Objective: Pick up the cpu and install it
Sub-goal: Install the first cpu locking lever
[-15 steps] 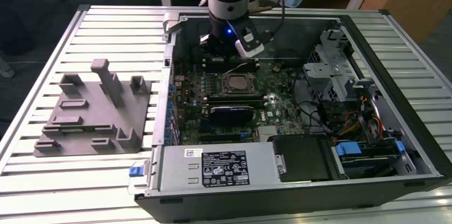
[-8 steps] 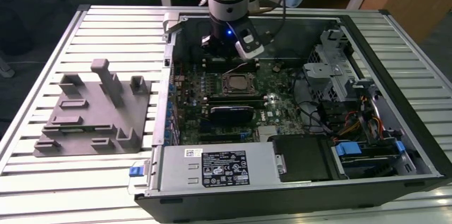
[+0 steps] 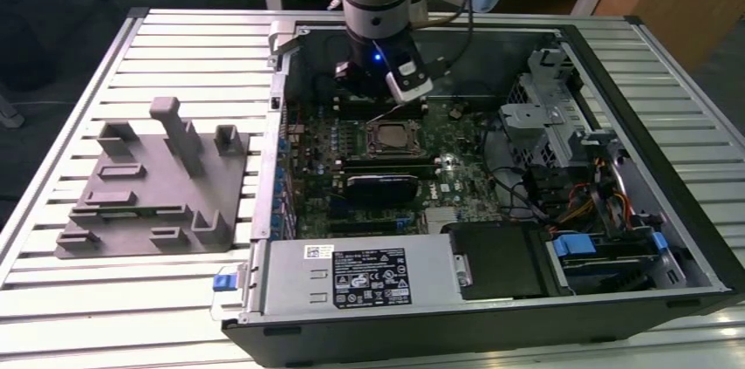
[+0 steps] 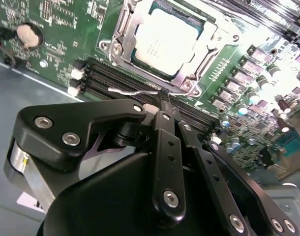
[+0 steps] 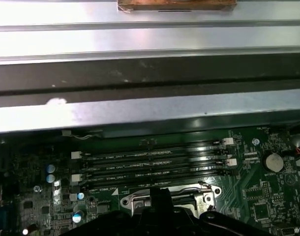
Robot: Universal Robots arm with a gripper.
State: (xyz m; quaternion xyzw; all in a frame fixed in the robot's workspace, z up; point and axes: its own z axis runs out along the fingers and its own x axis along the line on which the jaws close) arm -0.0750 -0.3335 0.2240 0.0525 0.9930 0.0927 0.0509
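My gripper (image 4: 161,101), jaws clenched, is at the socket lever (image 4: 133,91); the cpu (image 4: 165,42) lies seated just beyond.

The cpu (image 4: 165,42) is pale silver, on a green board (image 4: 56,29) with tiny dots. The gripper (image 4: 159,101) is black. At nine o'clock of the black case (image 3: 466,343), the fixture (image 3: 152,186) is grey on a silver striped table (image 3: 70,299).

The cpu (image 4: 165,42), pale silver and square, lies flat inside the motherboard socket (image 4: 118,37).
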